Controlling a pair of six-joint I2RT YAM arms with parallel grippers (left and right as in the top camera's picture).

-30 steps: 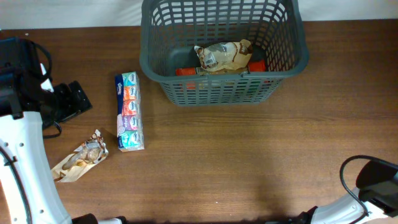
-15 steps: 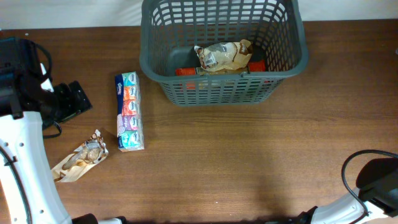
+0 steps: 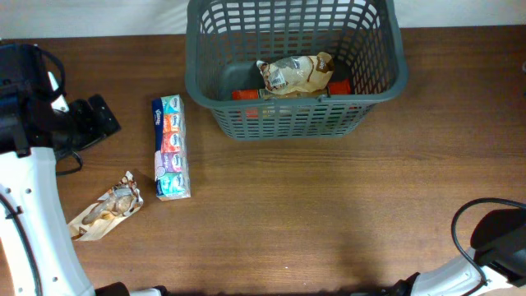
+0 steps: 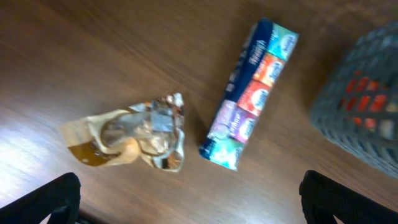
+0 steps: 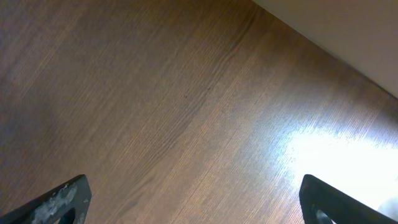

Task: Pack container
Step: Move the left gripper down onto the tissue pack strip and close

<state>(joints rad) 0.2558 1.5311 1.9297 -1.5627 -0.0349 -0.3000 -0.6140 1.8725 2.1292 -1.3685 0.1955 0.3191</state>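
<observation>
Our left gripper (image 4: 194,202) and right gripper (image 5: 193,199) are spread wide. The crinkly snack bag (image 4: 130,134) could slip from us.

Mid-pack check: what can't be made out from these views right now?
Red items in the basket: overhead, mostly covered by the crumpled bag and front wall.
Tissue pack print: left wrist, blurred.
Right gripper: overhead, cut off at the lower-right corner; right wrist shows fingertips only.
</observation>
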